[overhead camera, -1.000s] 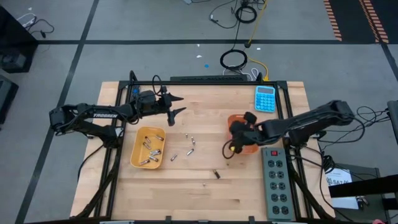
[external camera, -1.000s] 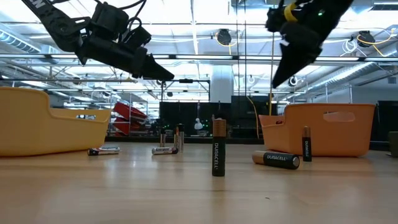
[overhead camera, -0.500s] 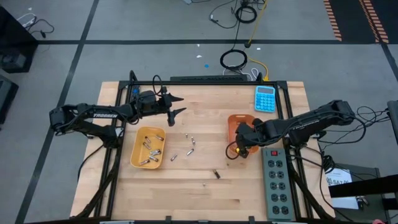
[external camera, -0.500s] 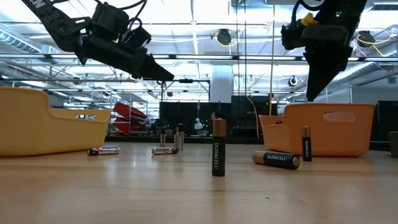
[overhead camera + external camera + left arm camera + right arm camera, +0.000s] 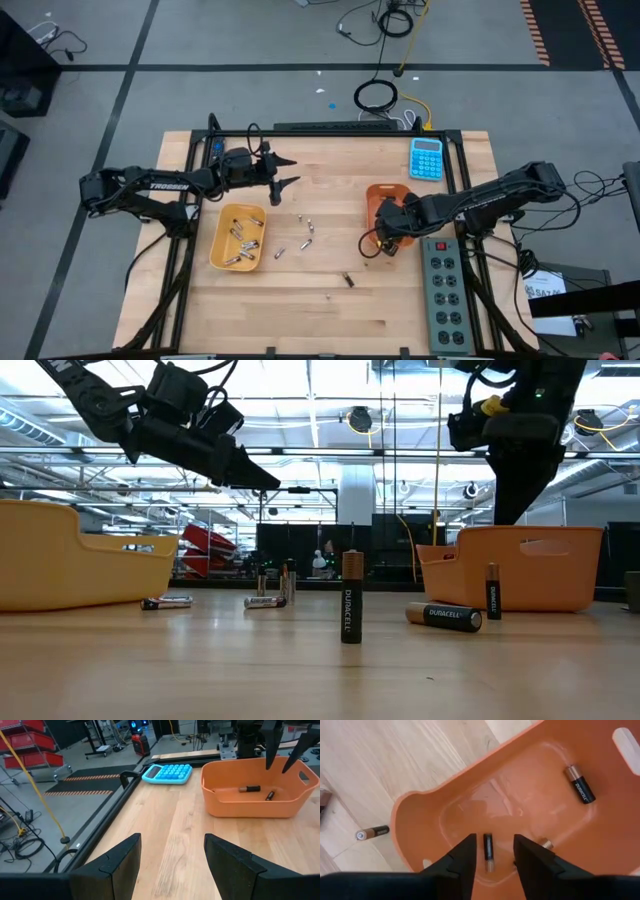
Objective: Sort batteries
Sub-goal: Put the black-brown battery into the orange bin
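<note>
My right gripper [image 5: 386, 228] [image 5: 494, 840] hangs open over the orange tray [image 5: 380, 198] [image 5: 420, 810], fingers pointing down into it. Three batteries lie on the tray floor: one directly below the fingers [image 5: 488, 852], one beside it [image 5: 545, 842], and a thicker one [image 5: 580, 784]. My left gripper [image 5: 288, 170] [image 5: 172, 845] hovers open above the table's far-left part, touching nothing. The yellow tray [image 5: 222, 250] holds several batteries [image 5: 243, 240]. Loose batteries lie on the wood [image 5: 308, 237] [image 5: 279, 252] [image 5: 445, 616]. One battery stands upright [image 5: 351, 597] near the near edge.
A blue calculator [image 5: 426, 158] sits at the far right, and a grey power strip [image 5: 445, 290] runs along the right edge. One small battery [image 5: 375, 832] stands upright just outside the orange tray's near wall. Bare wood spreads between the two trays and along the near edge.
My right gripper has moved toward the table's right, from the orange tray's left wall to over its inside, and has come down into it. The left arm has kept still.
</note>
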